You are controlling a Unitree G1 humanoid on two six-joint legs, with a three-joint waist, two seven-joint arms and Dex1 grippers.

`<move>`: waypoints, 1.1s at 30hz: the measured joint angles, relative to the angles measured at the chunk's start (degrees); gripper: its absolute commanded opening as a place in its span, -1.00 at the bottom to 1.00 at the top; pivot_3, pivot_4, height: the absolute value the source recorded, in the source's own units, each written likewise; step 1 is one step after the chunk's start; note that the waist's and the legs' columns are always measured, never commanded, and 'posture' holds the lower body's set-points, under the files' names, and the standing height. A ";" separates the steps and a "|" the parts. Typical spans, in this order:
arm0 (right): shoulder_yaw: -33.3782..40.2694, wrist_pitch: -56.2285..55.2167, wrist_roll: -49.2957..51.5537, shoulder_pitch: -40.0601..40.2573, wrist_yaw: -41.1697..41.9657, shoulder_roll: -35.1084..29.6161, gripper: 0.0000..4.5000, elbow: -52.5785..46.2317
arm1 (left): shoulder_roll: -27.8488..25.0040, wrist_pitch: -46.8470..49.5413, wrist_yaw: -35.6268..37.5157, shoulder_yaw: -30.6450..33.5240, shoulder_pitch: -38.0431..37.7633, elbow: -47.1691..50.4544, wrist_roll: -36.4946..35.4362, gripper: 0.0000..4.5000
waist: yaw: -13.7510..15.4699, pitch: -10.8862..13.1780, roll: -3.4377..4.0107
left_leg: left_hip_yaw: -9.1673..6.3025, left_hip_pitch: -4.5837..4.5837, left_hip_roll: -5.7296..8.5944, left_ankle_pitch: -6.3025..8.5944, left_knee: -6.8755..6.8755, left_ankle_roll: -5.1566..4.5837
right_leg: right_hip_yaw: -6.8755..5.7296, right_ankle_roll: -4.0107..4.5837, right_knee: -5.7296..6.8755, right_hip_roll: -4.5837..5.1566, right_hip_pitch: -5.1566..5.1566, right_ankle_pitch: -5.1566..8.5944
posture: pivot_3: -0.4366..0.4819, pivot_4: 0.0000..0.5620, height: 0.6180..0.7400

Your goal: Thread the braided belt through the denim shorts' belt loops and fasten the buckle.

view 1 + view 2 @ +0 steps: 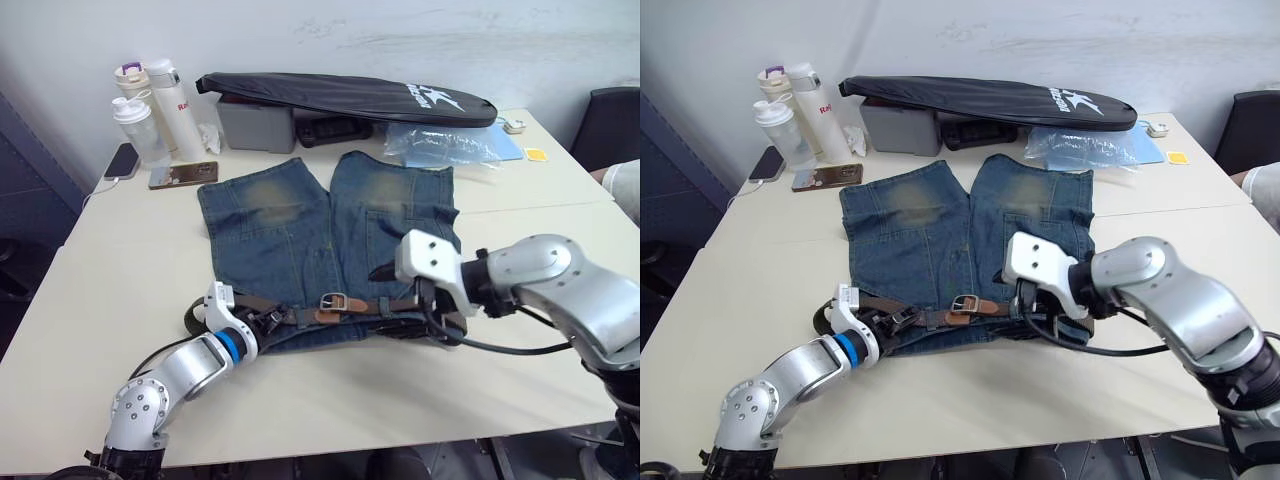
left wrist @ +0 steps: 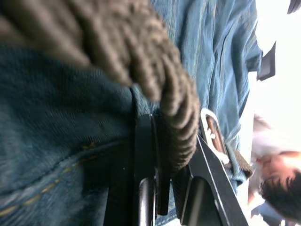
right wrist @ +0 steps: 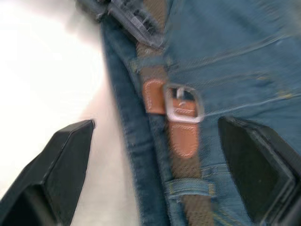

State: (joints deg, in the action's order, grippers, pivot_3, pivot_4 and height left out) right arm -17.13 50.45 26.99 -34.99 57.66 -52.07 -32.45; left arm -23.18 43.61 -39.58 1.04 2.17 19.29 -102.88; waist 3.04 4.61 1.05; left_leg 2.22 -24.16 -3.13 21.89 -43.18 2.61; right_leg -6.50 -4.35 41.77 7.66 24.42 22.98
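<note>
head views:
table (image 1: pixel 90 330): pale top against a white wall, dark chair (image 1: pixel 612 125) at the far right corner.
far edge: three bottles (image 1: pixel 145 110), two phones (image 1: pixel 183 175), a grey box (image 1: pixel 256 125) under a long black bag (image 1: pixel 345 97), a clear plastic bag (image 1: pixel 440 145).
denim shorts (image 1: pixel 290 235): flat mid-table, waistband toward the near edge.
braided belt (image 1: pixel 385 304): along the waistband, buckle (image 1: pixel 333 301) unfastened beside the tan end.
left wrist view:
left gripper (image 2: pixel 162 188): fingers clenched on the braided belt over denim.
right wrist view:
right gripper (image 3: pixel 155 174): fingers (image 3: pixel 61 165) spread wide, released, above the buckle; belt passes under a belt loop (image 3: pixel 190 187).
</note>
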 measured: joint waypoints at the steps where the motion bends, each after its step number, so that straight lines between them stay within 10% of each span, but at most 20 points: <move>1: -0.10 -0.21 -0.05 0.00 -0.07 0.31 0.97 -0.11 | -0.13 0.24 0.02 -0.09 0.13 -0.03 0.00 -1.00 | 0.01 0.00 0.00 | 0.00 0.00 0.00 -0.01 0.00 0.03 | 0.00 0.00 0.00 0.00 0.00 0.00 | -0.05 -0.47 -0.93; 21: -11.82 -20.03 -18.33 2.97 0.64 3.40 0.97 2.71 | -4.67 5.03 2.93 -2.12 2.13 -0.41 0.80 -1.00 | -0.07 0.08 -0.11 | 0.02 0.00 0.07 -0.26 0.01 0.49 | 0.13 -0.20 -0.03 0.03 0.04 0.00 | -0.05 -0.47 -0.93; 33: -11.22 -22.85 -20.13 3.96 1.98 4.58 1.00 3.35 | -16.94 10.37 9.10 -0.21 0.11 3.14 -9.61 0.97 | -0.69 0.16 -0.21 | -0.11 0.02 -0.01 -0.21 0.08 0.62 | 0.27 -0.17 -0.04 0.04 0.08 0.02 | -0.05 -0.47 -0.93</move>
State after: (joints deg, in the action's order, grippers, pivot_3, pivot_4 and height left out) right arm -28.35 27.60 6.86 -31.03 59.64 -47.49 -29.10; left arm -40.12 53.98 -30.48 0.83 2.28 22.43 -112.49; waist 2.35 4.77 0.84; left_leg 2.11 -24.14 -3.14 21.68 -43.10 3.24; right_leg -6.23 -4.53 41.74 7.70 24.50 23.00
